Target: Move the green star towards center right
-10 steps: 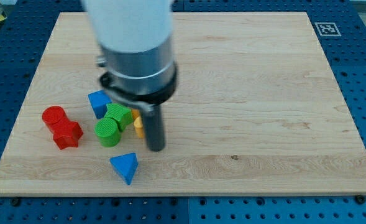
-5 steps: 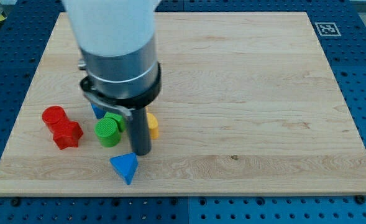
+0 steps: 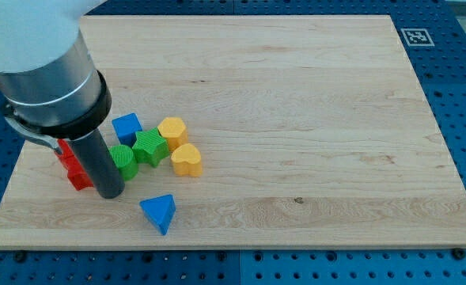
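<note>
My tip (image 3: pixel 110 195) sits on the board (image 3: pixel 312 103) at the view's lower left of the green star (image 3: pixel 149 146). There are no fingers to report: the arm ends in a plain rod, so nothing opens, closes or holds.

The green star lies in the left half of the board, well short of center right. It is the hub of a tight cluster. A green cylinder (image 3: pixel 123 158) presses against its left side, and my rod stands just left of that cylinder, seemingly touching it. A blue block (image 3: pixel 126 127) sits just to the star's upper left, a yellow block (image 3: pixel 172 130) just to its upper right, and a yellow heart (image 3: pixel 187 160) just to its lower right. Below the star, apart from it, lies a blue triangle (image 3: pixel 159 212). Left of the star, a red block (image 3: pixel 76 176) peeks out from behind the rod; its shape is hidden.

Why stand here? By my reading, the tip is on the star's far side from the goal, so a push would drive rightward. The catch: the cylinder is between tip and star, and both yellow blocks sit toward the star's right, so they may ride along.
</note>
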